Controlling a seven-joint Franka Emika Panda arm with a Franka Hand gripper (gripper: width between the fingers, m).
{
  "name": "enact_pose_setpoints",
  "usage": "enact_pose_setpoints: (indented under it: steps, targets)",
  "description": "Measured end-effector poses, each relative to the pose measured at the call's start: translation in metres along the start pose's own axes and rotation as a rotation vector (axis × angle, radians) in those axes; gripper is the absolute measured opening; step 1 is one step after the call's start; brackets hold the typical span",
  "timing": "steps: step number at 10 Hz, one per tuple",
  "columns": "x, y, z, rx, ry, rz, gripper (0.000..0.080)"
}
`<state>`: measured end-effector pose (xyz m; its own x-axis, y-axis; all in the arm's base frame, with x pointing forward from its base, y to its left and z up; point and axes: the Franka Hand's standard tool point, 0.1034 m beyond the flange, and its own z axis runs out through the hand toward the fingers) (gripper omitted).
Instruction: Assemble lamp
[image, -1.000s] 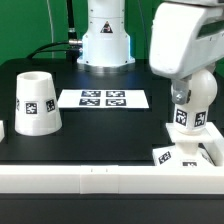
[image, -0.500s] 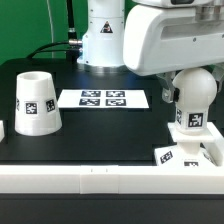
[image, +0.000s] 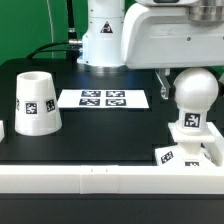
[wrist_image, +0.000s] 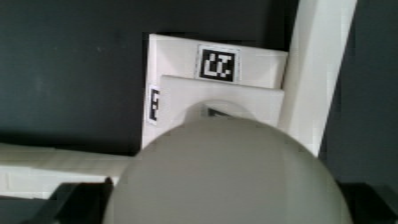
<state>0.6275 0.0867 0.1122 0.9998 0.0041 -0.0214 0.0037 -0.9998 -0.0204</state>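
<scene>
The bulb stands upright on the flat square base at the exterior view's right, its ball head up and a tag on its neck. My gripper hangs from the arm above and sits around the ball head; one dark finger shows against the ball's side. In the wrist view the ball head fills the space between the dark fingers, with the tagged base beneath. The jaws look shut on the bulb. The shade stands mouth down at the exterior view's left, far from the gripper.
The marker board lies flat in the middle of the black table. A white rail runs along the front edge. The robot's pedestal stands at the back. A small white part shows at the left edge.
The arm's wrist has turned in place above the bulb, uncovering more of the ball head. The bulb, base and shade stay in place.
</scene>
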Motion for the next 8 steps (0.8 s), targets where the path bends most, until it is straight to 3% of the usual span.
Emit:
enact_pose_setpoints:
  steps: [2, 4, 8]
  targets:
    - [-0.0019, 0.0023, -0.0002, 0.058, 0.022, 0.238, 0.0578]
    - [-0.0019, 0.0028, -0.0008, 0.084, 0.016, 0.416, 0.0579]
    - [-0.0024, -0.0003, -0.0005, 0.087, 0.006, 0.633, 0.0579]
